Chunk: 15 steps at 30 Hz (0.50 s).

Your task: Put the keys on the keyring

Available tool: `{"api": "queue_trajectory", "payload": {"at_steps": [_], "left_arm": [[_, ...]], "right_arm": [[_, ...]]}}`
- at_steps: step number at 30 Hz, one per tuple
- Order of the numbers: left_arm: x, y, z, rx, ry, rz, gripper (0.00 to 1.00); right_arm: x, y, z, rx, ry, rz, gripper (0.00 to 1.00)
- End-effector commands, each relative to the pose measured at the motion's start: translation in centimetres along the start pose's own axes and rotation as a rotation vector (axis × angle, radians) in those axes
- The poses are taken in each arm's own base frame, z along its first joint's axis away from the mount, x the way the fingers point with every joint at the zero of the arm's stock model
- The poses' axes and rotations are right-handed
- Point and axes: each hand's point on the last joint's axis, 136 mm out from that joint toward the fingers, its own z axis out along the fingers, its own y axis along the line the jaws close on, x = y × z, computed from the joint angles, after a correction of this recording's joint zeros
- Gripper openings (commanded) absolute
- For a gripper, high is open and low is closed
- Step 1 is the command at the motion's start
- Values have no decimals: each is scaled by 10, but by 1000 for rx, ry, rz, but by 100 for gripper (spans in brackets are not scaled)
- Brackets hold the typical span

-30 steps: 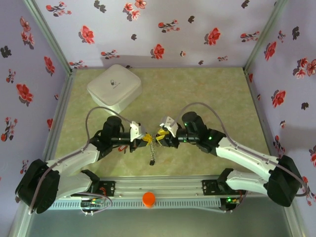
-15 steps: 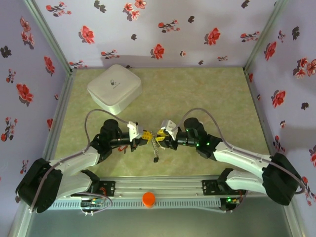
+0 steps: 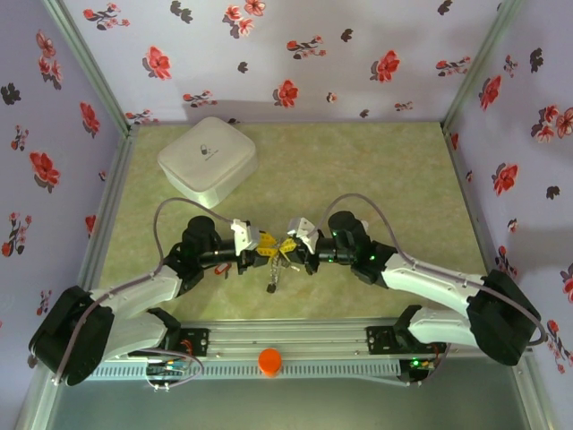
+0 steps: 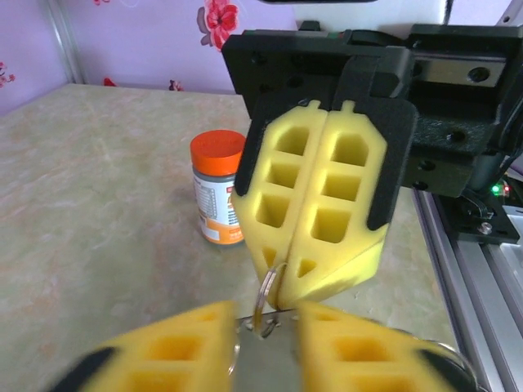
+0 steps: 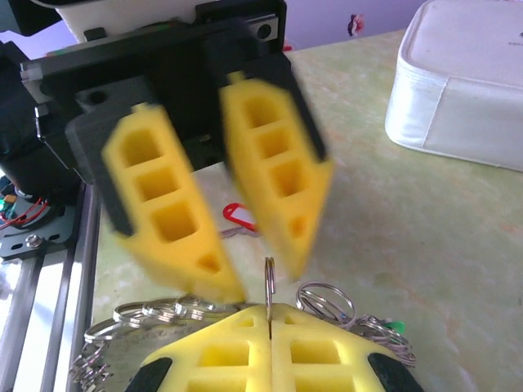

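Observation:
My right gripper [image 5: 270, 314] is shut on a small metal ring [image 5: 268, 278] that stands edge-on above its pads. My left gripper [image 4: 268, 343] faces it tip to tip, open, its blurred fingers [image 5: 167, 216] either side of that ring [image 4: 263, 294]. A flat grey metal piece lies between the left pads with the ring through its hole. More rings [image 5: 327, 302] and a green tag [image 5: 398, 327] hang by the right gripper. One of the keys [image 5: 241, 219], red-tagged, lies on the table. The large keyring hoop is hidden in the tangle. From above, both grippers [image 3: 266, 244] [image 3: 288, 246] meet mid-table.
An orange-capped pill bottle [image 4: 216, 188] stands on the table beyond the right gripper. A white rounded square box [image 3: 208, 159] sits at the back left. A dark chain of rings and keys [image 3: 272, 279] dangles beneath the grippers.
The right gripper has shut on the ring and the left gripper has come open. The two grippers have drawn closer together, and the dangling chain has shifted slightly left.

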Motion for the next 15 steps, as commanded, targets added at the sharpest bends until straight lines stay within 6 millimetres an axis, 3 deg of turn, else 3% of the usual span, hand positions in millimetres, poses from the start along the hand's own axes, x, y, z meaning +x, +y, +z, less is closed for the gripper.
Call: {"api": "queue_trajectory", "payload": {"at_steps": [1, 8, 15], "left_arm": [[-3, 0, -4, -16, 46, 35, 38], [1, -5, -10, -17, 178, 103, 37], [-3, -6, -6, 11, 179, 126, 30]], "right_arm": [[-12, 6, -4, -32, 50, -72, 0], [4, 7, -12, -52, 327, -214, 0], [-2, 9, -6, -92, 404, -281, 0]]}}
